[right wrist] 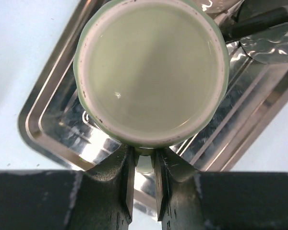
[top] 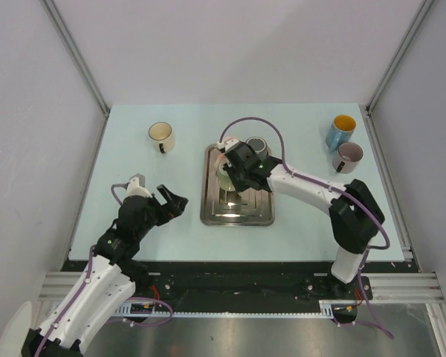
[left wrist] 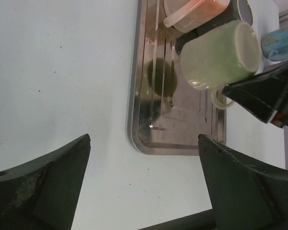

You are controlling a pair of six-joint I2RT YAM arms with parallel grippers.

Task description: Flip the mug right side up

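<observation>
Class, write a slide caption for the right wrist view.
Right gripper shut on the handle of the green mug, base facing camera, over the metal tray.

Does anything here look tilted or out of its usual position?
Yes. The green mug hangs on its side above the metal tray, not resting on it: its shadow falls on the tray. The right gripper holds it by the handle, jaws shut.
</observation>
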